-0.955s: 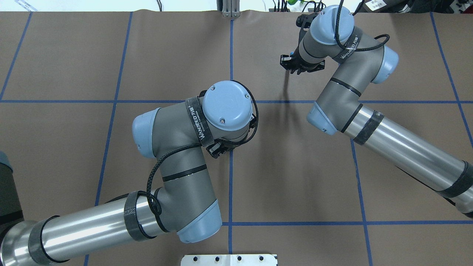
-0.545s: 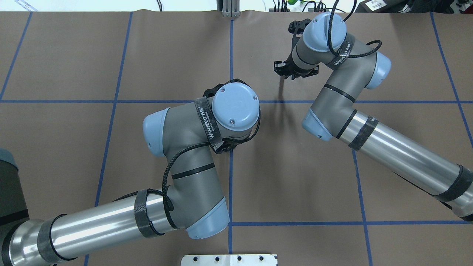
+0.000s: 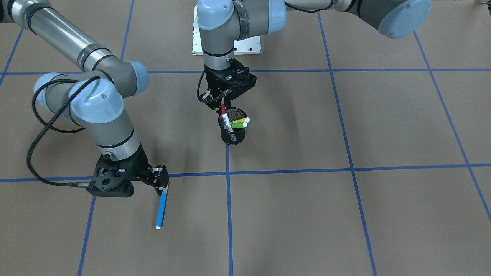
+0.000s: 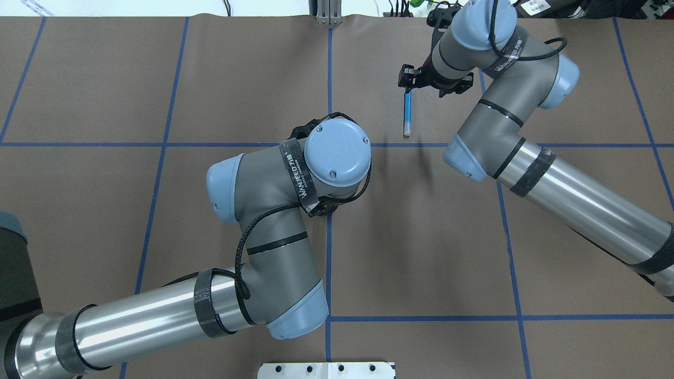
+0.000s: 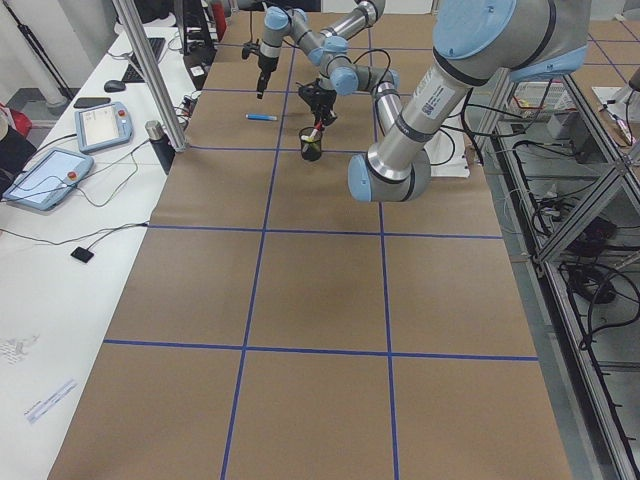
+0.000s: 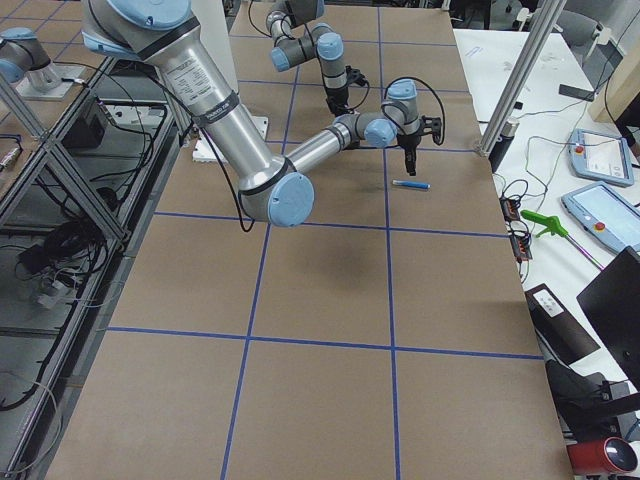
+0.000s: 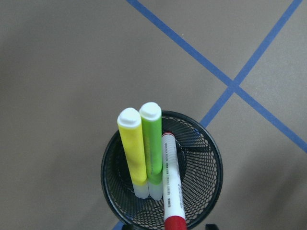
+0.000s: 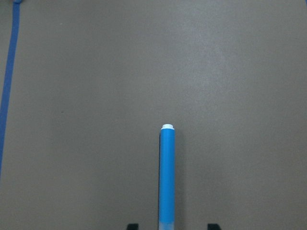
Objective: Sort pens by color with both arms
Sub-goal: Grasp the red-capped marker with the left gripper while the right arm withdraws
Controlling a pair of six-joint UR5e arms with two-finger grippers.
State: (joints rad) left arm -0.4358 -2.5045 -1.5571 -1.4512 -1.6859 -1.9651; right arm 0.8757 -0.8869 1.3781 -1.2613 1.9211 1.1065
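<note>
Lying flat, blue pen (image 3: pixel 161 207) — right pincer (image 3: pixel 164 185) spread above it.

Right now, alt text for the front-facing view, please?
Right pincer hovers at one end of a blue pen lying flat on the table. Left pincer hangs over a mesh cup holding a red-capped pen, a green pen and a yellow pen.

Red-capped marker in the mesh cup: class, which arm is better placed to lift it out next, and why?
Left. The left gripper hangs directly over the mesh cup, jaws either side of the red-capped marker. The right gripper is off at the blue pen lying on the table.
</note>
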